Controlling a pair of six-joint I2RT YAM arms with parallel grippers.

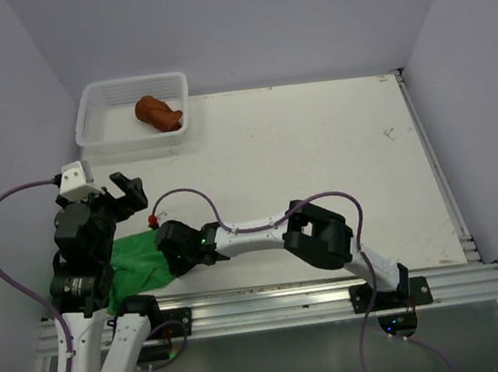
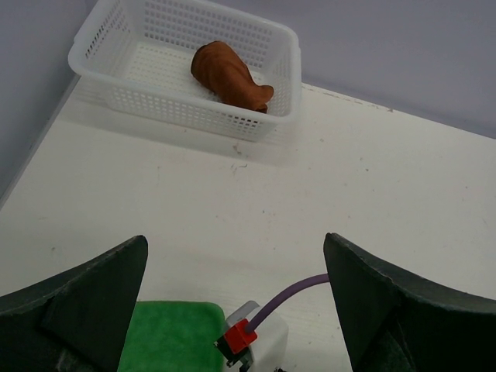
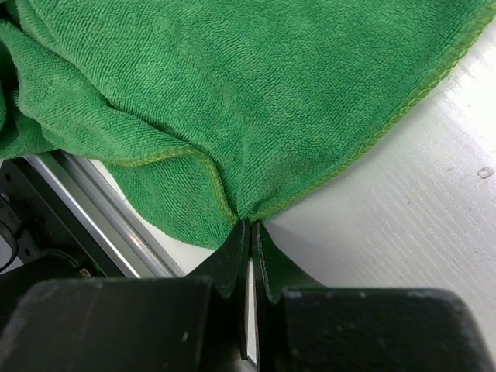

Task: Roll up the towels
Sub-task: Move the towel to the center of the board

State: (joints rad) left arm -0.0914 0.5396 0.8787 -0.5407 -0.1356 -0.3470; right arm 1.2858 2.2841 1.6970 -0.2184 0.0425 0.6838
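Observation:
The bright green towel [image 1: 135, 265] lies crumpled at the table's near left edge, partly under my left arm. My right gripper [image 3: 249, 225] is shut on a pinched fold at the edge of this green towel [image 3: 232, 93], and its jaws meet with cloth between the tips. From above, the right gripper [image 1: 169, 259] sits at the towel's right side. The rust-brown towel [image 1: 159, 112] lies rolled up inside the white basket [image 1: 91, 101]. My left gripper [image 2: 236, 240] hangs open above the green towel [image 2: 167, 337] with nothing between its fingers, facing the brown towel [image 2: 229, 74].
The white mesh basket [image 2: 116, 85] stands at the table's far left corner against the wall. A metal rail [image 3: 101, 225] runs along the near table edge just beside the green towel. The right wrist's purple cable [image 2: 298, 291] arcs below the left gripper.

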